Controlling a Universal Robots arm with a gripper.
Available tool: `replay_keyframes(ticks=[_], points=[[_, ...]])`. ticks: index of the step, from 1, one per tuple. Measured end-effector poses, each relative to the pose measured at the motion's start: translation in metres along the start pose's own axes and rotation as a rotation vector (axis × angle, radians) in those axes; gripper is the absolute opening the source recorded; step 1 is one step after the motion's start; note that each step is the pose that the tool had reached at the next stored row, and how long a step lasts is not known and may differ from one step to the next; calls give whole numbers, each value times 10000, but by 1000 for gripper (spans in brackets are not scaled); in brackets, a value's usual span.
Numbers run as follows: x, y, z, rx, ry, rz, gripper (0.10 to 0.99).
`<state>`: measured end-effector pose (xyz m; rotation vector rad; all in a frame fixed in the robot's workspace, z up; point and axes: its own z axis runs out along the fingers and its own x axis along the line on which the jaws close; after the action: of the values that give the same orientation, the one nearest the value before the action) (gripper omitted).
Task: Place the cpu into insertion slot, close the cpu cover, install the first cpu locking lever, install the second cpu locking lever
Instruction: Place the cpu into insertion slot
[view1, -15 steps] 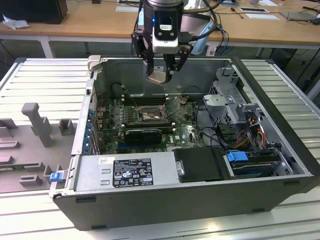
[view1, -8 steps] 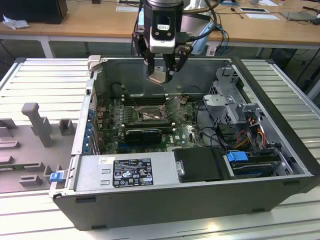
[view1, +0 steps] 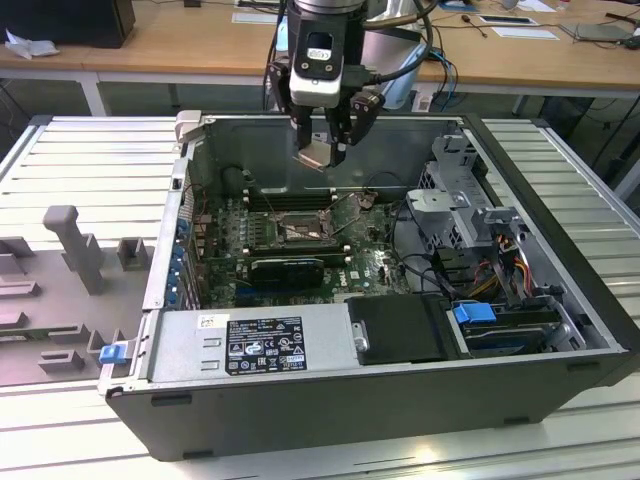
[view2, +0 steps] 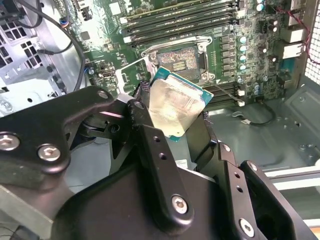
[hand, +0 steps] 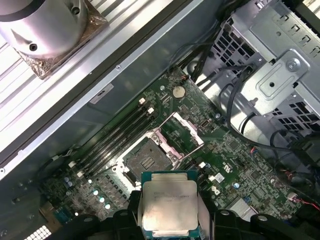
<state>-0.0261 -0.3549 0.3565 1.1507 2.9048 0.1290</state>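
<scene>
Two black fingers (view2: 150, 145) of the gripper (view1: 322, 150) pinch the cpu (view2: 176, 104) by opposite edges. Its pale metal face is left bare between them, probably so that the underside goes untouched and the cpu sits square in the grip. In the exterior view the cpu hangs high over the open case (view1: 400, 400), above the far part of the board (hand: 235, 150) and touching nothing there. Down on the board the slot (hand: 147, 159) lies uncovered, its contact field showing. The cover (hand: 169, 146) stands swung open just beside it, so nothing bars the way in. Memory slots (hand: 117, 135) run alongside, apart from the socket. By my judgement the placing is not yet done, as cpu and slot are well apart.
</scene>
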Motion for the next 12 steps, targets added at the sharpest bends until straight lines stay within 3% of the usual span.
replay_keyframes(ticks=[12], points=[[0, 0, 3, -17, -77, 940, 529]])
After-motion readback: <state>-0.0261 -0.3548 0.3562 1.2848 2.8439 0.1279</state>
